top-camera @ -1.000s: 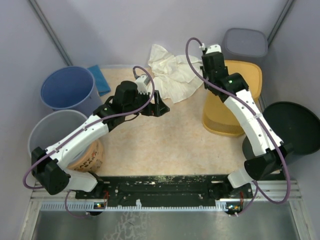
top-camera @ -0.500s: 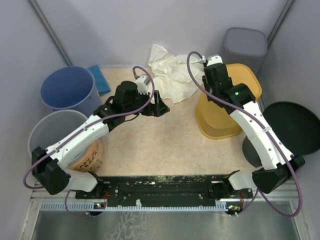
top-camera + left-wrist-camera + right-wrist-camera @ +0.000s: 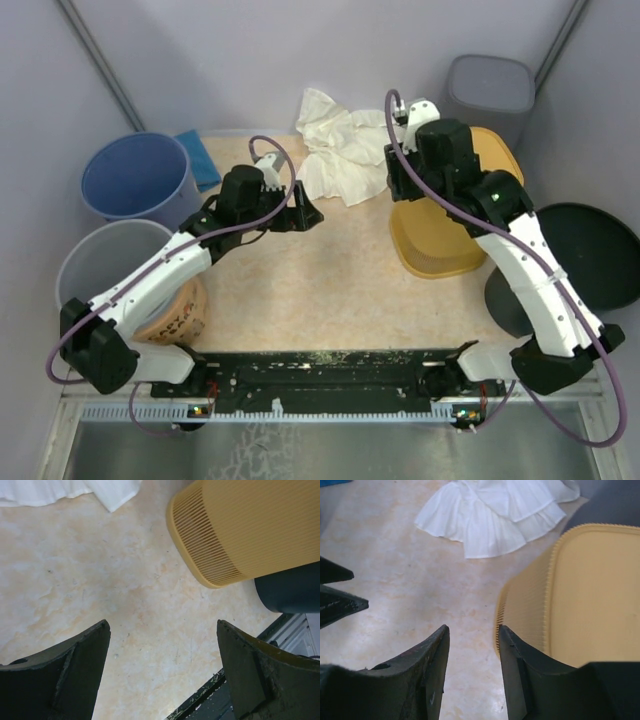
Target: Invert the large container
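Note:
The large container (image 3: 432, 243) is a yellow ribbed tub on the right of the table. It rests with a flat closed face up and its ribbed walls running down to the table; it also shows in the left wrist view (image 3: 250, 525) and the right wrist view (image 3: 585, 595). My right gripper (image 3: 472, 630) hangs open just left of its wall, with only table between the fingers. In the overhead view the right gripper (image 3: 398, 188) sits over the tub's left edge. My left gripper (image 3: 305, 210) is wide open over bare table at the middle (image 3: 162, 625), apart from the tub.
A white cloth (image 3: 340, 145) lies at the back centre. A blue bin (image 3: 135, 180), a pale grey bin (image 3: 100, 265) and a blue rag (image 3: 203, 160) stand on the left. A dark grey bin (image 3: 490, 90) and a black round bin (image 3: 590, 250) flank the tub.
The right gripper has opened and let go of the yellow tub, which went from tilted to resting flat. The right arm drew left and up. The left arm shifted slightly left.

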